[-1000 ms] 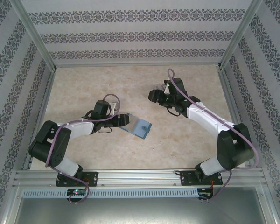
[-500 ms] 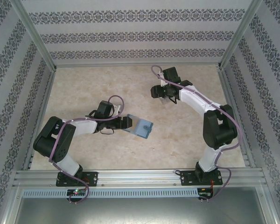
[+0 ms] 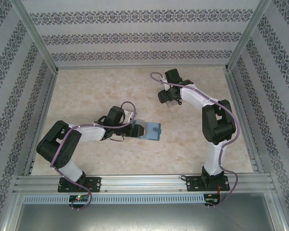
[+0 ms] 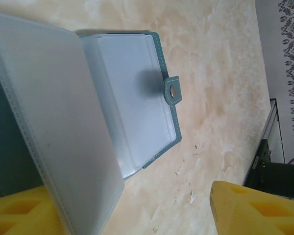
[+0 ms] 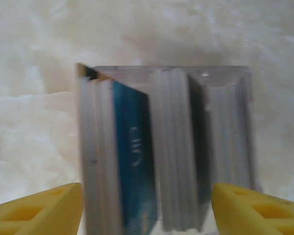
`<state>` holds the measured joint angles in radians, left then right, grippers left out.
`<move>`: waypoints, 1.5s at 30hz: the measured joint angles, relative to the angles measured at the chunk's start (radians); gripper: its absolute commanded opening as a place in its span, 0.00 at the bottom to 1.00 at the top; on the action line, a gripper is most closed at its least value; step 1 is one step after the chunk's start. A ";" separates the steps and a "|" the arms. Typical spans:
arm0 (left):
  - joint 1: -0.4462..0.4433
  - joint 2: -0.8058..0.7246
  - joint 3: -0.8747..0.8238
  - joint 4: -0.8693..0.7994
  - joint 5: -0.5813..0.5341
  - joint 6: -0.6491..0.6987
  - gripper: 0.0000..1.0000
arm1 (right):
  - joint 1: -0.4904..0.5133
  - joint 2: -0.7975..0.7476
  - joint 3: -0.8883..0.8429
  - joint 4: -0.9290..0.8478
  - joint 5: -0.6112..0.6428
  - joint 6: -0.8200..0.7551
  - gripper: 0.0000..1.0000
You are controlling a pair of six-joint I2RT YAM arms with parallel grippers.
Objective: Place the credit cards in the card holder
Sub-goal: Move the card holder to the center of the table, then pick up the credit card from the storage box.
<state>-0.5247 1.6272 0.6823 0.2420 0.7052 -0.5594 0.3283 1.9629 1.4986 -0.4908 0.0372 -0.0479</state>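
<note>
- Left gripper (image 4: 132, 210): jaws spread wide and clamping nothing. A raised clear leaf of the card holder (image 4: 137, 98) stands just beside one of its fingers (image 4: 19, 215). Right gripper (image 5: 147, 210): jaws also wide, holding nothing, straddling the slotted rack (image 5: 225, 137).
- Progress (my judgement): early. The holder is open, no card shows in its sleeves, and every pick and insertion remains.
- Table (image 4: 220, 73): one. The holder lies open on it near the middle.
- Card holder: one, teal, with its snap tab (image 4: 172, 91) pointing outward.
- Slotted rack: one, pale, with cards standing on edge inside.
- Credit cards: the right wrist view is blurred. One blue card (image 5: 132, 156) and one orange-gold corner (image 5: 82, 70) are certain. I cannot tell the total.
</note>
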 measured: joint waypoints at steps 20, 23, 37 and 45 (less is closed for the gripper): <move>0.000 -0.424 -0.107 -0.163 -0.612 0.171 0.82 | 0.007 0.056 0.065 0.001 0.137 -0.096 0.62; 0.000 -0.411 -0.106 -0.179 -0.629 0.177 0.82 | 0.023 0.056 0.064 0.002 0.182 -0.120 0.60; 0.000 -0.330 -0.098 -0.214 -0.643 0.196 0.76 | 0.028 0.042 0.026 0.037 0.241 -0.170 0.56; 0.000 -0.322 -0.085 -0.224 -0.656 0.212 0.74 | 0.028 0.026 0.018 0.038 0.274 -0.192 0.55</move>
<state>-0.5247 1.3056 0.5976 0.0185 0.0490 -0.3477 0.3561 1.9884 1.5169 -0.4526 0.3107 -0.2401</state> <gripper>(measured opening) 0.745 0.555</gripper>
